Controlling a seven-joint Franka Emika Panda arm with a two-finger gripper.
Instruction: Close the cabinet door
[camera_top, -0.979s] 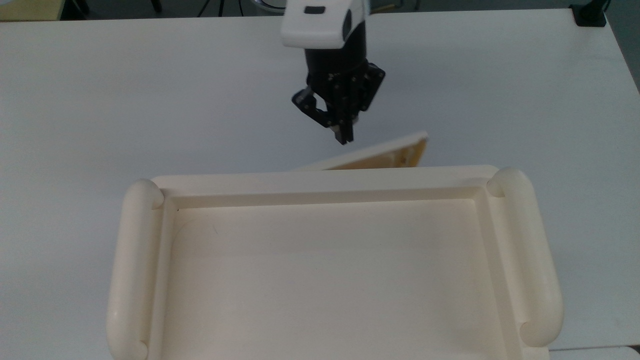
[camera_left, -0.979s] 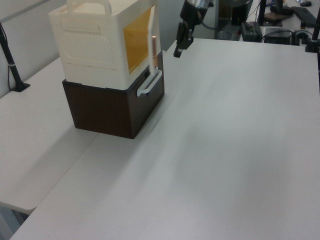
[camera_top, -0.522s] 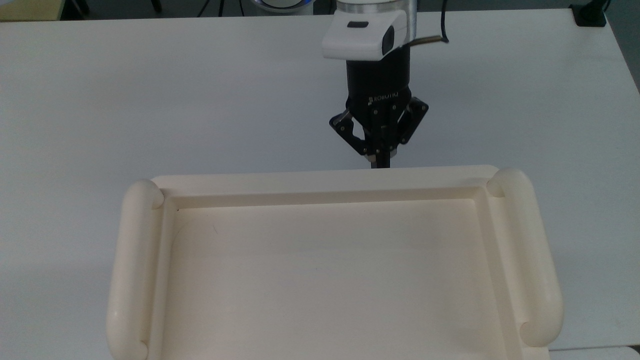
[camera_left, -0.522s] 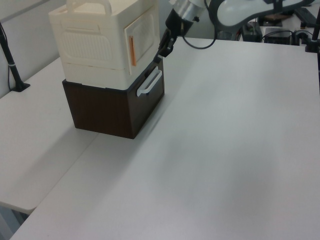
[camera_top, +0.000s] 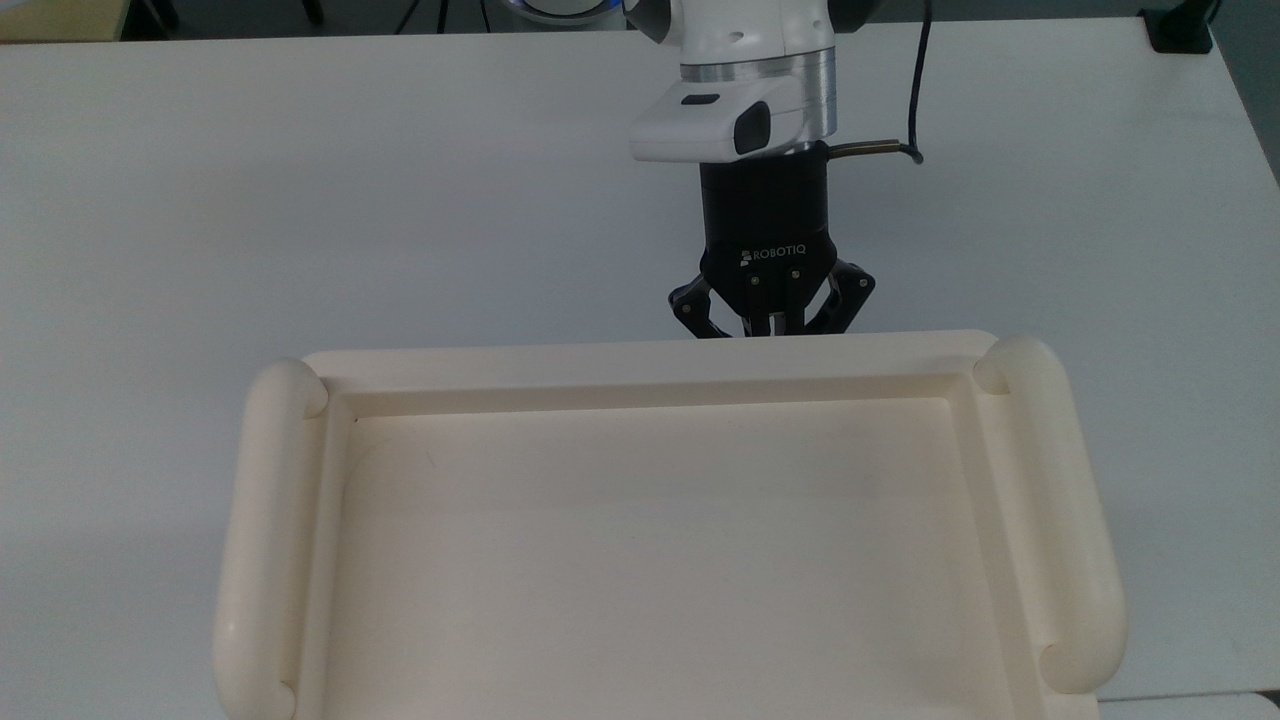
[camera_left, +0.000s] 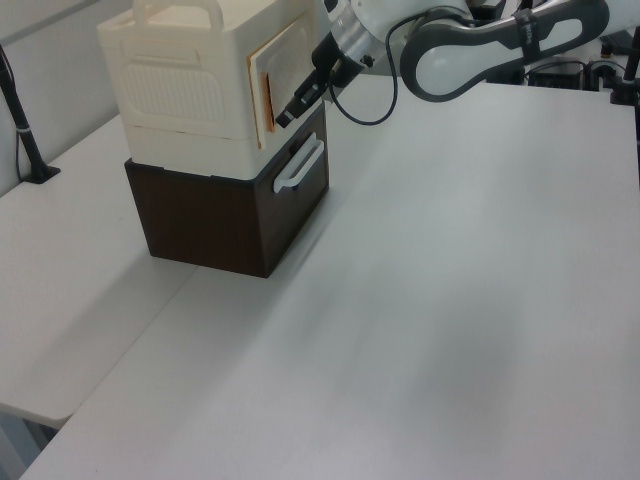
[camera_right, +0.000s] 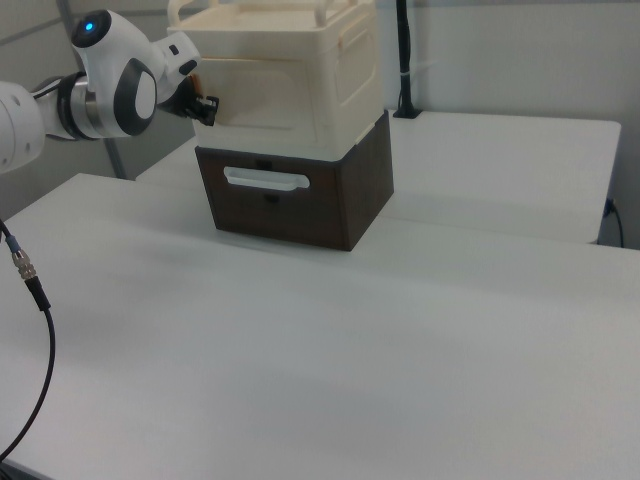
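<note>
My tool (camera_left: 287, 115), fingers clenched together, now presses against the cabinet door (camera_left: 283, 68). The door, partly open a second ago, lies nearly flush with the cabinet (camera_left: 190, 85), one edge slightly ajar.

Cream cabinet (camera_left: 180, 90); dark brown base (camera_left: 215, 215); black gripper (camera_top: 768, 325); white table (camera_left: 450, 300).

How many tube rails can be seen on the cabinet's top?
2. In the top view, one rail runs along the top view's left side of the cabinet, the other rail along the top view's right.
</note>
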